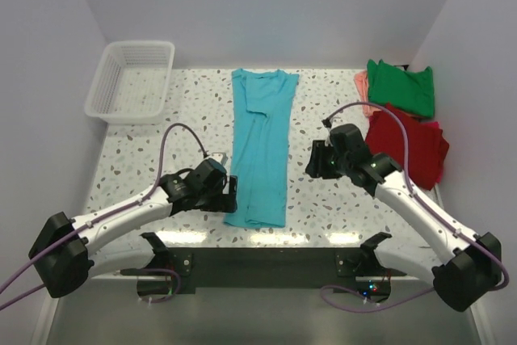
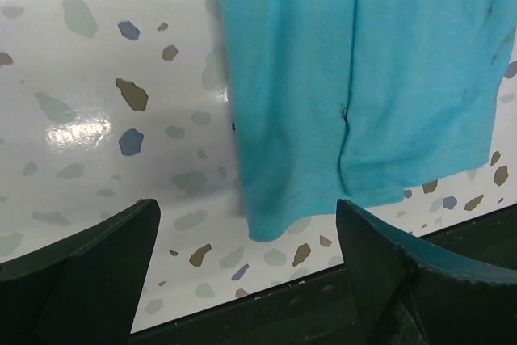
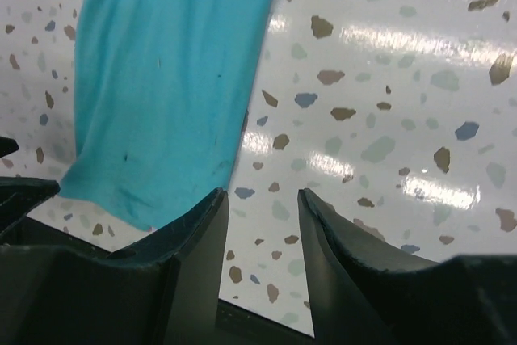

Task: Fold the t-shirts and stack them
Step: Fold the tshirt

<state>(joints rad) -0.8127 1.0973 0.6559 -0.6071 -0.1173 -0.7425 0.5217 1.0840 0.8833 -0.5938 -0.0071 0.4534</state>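
White walls close in a speckled table (image 1: 145,159); down its middle lies the turquoise shirt (image 1: 261,147), folded into a long strip running from the far side to the near edge; the left arm (image 1: 121,216) stretches low from its base toward the strip's near left corner; the right arm (image 1: 412,199) bends in from the right; a white basket (image 1: 133,78) sits in the far left corner; at far right a red shirt (image 1: 408,147) lies just nearer than a green shirt (image 1: 401,86), which lies on a pink shirt (image 1: 363,90); the left gripper (image 1: 229,195) is spread wide at the hem, empty; the right gripper (image 1: 315,161), over bare table beside the strip's right edge, shows a narrow gap holding nothing.
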